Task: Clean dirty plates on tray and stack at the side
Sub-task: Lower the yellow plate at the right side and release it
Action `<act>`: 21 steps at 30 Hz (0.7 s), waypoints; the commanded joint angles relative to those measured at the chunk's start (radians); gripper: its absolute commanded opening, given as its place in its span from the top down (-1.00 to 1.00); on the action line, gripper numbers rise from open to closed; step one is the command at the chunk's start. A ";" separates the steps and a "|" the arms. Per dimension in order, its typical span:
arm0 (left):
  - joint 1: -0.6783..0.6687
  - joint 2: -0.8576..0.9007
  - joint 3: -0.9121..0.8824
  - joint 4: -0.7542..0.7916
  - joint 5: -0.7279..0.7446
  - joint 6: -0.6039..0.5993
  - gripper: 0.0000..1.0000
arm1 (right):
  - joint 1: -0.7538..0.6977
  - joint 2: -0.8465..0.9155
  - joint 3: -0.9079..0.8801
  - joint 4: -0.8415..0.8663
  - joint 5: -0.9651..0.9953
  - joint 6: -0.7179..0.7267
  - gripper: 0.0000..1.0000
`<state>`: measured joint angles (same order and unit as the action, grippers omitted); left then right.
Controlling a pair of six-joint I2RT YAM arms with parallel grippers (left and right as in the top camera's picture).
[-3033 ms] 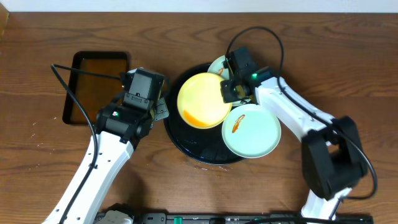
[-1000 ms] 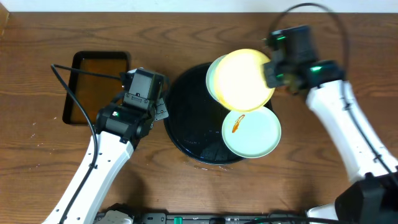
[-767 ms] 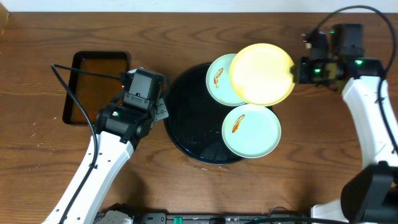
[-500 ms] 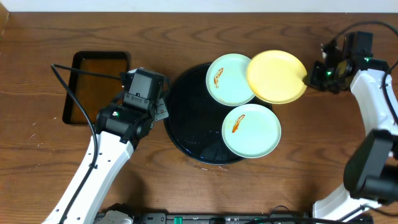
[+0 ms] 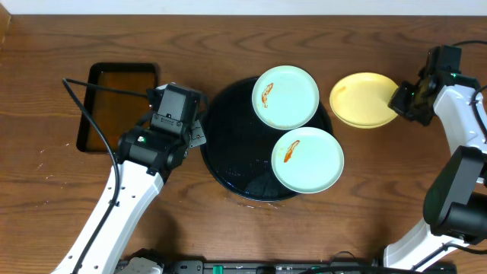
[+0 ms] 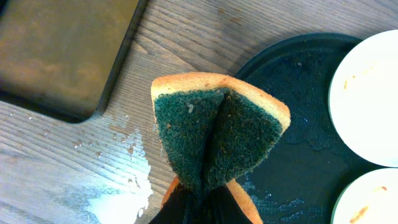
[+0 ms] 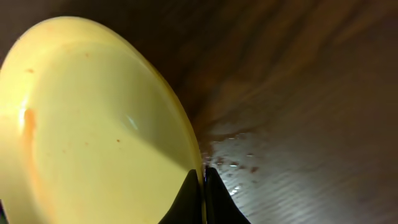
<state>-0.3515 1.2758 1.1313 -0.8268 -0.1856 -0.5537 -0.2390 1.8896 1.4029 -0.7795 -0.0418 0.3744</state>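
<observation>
The round black tray (image 5: 232, 144) holds two mint-green plates, one at the back (image 5: 285, 96) and one at the front right (image 5: 307, 160), each with an orange sauce smear. My right gripper (image 5: 397, 100) is shut on the rim of the pale yellow plate (image 5: 364, 100), right of the tray over the wood; in the right wrist view the plate (image 7: 93, 130) shows a faint orange trace. My left gripper (image 5: 195, 137) is shut on a folded orange-and-green sponge (image 6: 214, 134) at the tray's left rim (image 6: 273, 53).
A rectangular black tray with a brown inside (image 5: 114, 103) lies at the far left. Water drops and a wet patch (image 6: 118, 186) lie on the wood beside the round tray. Wet specks (image 7: 230, 155) lie on the wood near the yellow plate.
My right gripper has carried the yellow plate from over the tray out to the right. The left arm has not moved.
</observation>
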 commanded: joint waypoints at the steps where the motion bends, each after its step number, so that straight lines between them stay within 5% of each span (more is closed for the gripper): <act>1: 0.000 0.006 -0.009 0.002 -0.005 -0.009 0.85 | -0.006 -0.010 0.002 -0.016 0.060 0.037 0.95; 3: 0.000 0.006 -0.009 0.002 -0.005 -0.009 0.85 | -0.006 -0.010 0.002 -0.034 0.060 0.037 0.80; 5: 0.000 0.006 -0.010 0.001 -0.005 -0.009 0.85 | -0.004 -0.010 0.002 -0.048 0.043 0.037 0.40; 10: 0.000 0.006 -0.010 0.001 -0.005 -0.009 0.84 | 0.020 -0.028 0.014 -0.057 -0.388 -0.171 -0.02; 15: 0.000 0.006 -0.015 0.002 -0.005 -0.010 0.85 | 0.097 -0.040 0.044 -0.077 -0.488 -0.171 -0.98; 21: 0.000 0.018 -0.015 0.002 -0.004 -0.010 0.85 | 0.295 -0.035 0.048 -0.005 -0.312 -0.081 -0.99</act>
<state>-0.3515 1.2781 1.1309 -0.8268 -0.1856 -0.5537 -0.0372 1.8820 1.4273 -0.8047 -0.4263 0.2405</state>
